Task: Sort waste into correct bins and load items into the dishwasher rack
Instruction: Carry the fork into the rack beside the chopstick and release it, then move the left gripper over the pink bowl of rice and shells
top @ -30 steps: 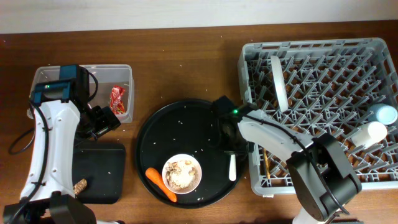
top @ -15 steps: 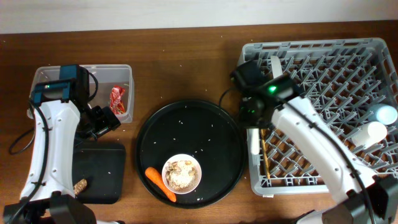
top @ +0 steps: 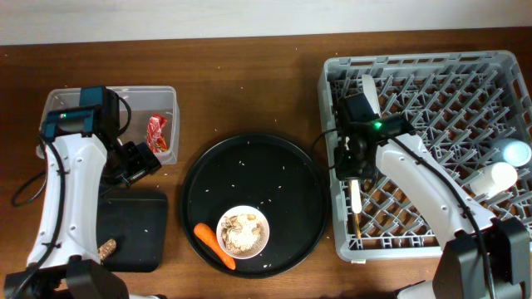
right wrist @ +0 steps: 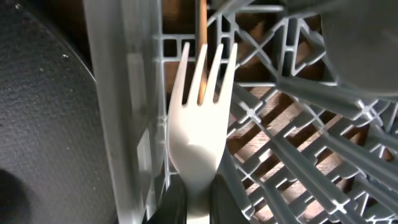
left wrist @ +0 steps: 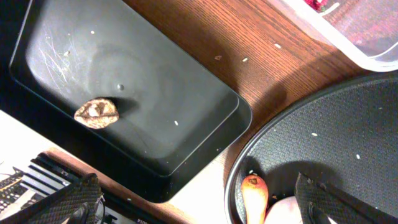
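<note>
White fork (right wrist: 198,134), smooth plastic, in R claw (right wrist: 186,204), over grey lattice rack (right wrist: 121,93)

Rack (top: 416,60) at bench (top: 249,83) right edge. Round tray (top: 249,166) mid-bench; bowl (top: 243,231) on its near side, carrot (top: 214,246) left of bowl. Tub (top: 170,124) at left rear holds wrapper (top: 157,133); shallow tray (top: 137,224) before it holds scrap (top: 106,247). Fork (top: 355,196) just inside rack's left wall.

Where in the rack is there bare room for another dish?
The middle of the rack, between the plate and the white cup and blue cup at right, is free. Its left strip is crowded: fork, chopsticks, right gripper.
</note>
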You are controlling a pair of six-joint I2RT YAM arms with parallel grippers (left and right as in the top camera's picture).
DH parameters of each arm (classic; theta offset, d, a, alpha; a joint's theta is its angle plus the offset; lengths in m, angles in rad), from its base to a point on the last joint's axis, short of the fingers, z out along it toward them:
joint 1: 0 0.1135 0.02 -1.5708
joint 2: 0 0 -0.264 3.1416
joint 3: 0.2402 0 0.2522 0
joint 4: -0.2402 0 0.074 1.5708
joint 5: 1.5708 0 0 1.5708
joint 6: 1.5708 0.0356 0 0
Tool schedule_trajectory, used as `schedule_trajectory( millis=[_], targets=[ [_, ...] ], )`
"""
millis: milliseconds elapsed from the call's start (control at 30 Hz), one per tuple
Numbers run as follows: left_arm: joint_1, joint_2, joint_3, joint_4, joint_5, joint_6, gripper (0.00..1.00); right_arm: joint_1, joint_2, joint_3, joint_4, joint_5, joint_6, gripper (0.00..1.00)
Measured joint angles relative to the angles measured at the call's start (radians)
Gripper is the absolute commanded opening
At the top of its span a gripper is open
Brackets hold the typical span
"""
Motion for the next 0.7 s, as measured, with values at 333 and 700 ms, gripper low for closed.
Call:
schedule_trajectory(
  millis=[333,700],
  targets=[
    [0.0,0.0,0.0,0.0,0.0,0.0,0.99,-0.003,0.0,0.032,-0.101,-0.008,-0.019,0.53],
    [0.0,0.0,0.0,0.0,0.0,0.0,0.99,0.113,-0.068,0.344,-0.239,-0.18,-0.052,0.51]
  ],
)
